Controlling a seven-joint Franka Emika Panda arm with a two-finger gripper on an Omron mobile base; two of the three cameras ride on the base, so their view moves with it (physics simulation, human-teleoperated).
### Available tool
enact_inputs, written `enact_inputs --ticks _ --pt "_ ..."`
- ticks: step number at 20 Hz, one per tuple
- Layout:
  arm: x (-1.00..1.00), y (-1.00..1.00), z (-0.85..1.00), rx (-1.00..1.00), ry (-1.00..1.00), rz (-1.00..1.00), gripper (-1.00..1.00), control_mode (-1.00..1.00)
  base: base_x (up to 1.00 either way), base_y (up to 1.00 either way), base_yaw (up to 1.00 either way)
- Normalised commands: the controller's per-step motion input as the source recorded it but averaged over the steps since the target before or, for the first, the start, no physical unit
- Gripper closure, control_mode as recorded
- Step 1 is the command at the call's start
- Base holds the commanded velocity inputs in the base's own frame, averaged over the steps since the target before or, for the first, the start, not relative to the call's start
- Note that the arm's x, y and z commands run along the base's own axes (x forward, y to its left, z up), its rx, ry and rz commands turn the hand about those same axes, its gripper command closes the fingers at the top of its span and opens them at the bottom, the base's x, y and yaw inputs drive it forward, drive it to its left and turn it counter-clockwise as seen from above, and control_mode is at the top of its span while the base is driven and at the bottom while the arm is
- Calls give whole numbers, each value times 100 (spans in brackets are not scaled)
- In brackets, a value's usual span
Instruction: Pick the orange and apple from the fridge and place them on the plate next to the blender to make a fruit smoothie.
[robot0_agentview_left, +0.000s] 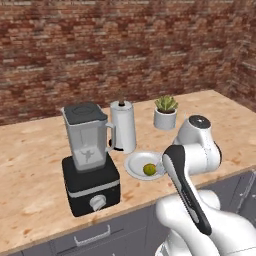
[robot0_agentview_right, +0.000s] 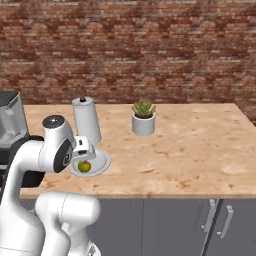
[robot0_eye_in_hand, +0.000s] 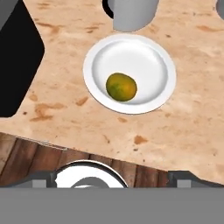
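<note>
The orange (robot0_eye_in_hand: 121, 86) lies in the plate (robot0_eye_in_hand: 155, 59), slightly off centre toward the counter's front edge, resting on the plate's shallow floor. Nothing else is on the plate. In the hand view the orange sits well above the two finger tips, which appear at the bottom corners of that view, far apart; the jaws stand wide open and hold nothing. The orange is clear of both tips and lies roughly on the line between them, further along the viewing direction.

In the right base view the gripper (robot0_agentview_right: 84, 149) hangs just above the plate (robot0_agentview_right: 101, 162), with the orange (robot0_agentview_right: 84, 166) directly beneath it. In the left base view the arm covers the plate's right rim, and the orange (robot0_agentview_left: 149, 169) shows on the plate (robot0_agentview_left: 135, 164) just left of the arm.

The plate rests on the wooden counter (robot0_agentview_left: 35, 165), near its front edge. The blender (robot0_agentview_left: 89, 160) stands just to the left of the plate; its black base shows at the left edge of the hand view. A white cylindrical paper towel roll (robot0_agentview_left: 123, 126) stands just behind the plate, near its rear rim. A small potted plant (robot0_agentview_left: 165, 112) in a white pot stands further back and to the right, apart from the plate. A brick wall (robot0_agentview_left: 125, 45) closes the rear of the counter.
</note>
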Motion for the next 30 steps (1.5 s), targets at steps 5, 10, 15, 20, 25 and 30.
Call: enact_inputs --ticks 5,10,15,20,25,30 --pt "0 0 0 0 0 0 -100 100 -45 0 -71" --pt "0 0 0 0 0 0 -100 100 -9 0 -81" --pt "0 0 0 0 0 0 -100 100 0 0 -83" --pt "0 0 0 0 0 0 -100 100 0 -4 -83" --pt "0 0 0 0 0 0 -100 100 0 -4 -83" --pt "0 0 0 0 0 0 -100 100 0 -2 -81"
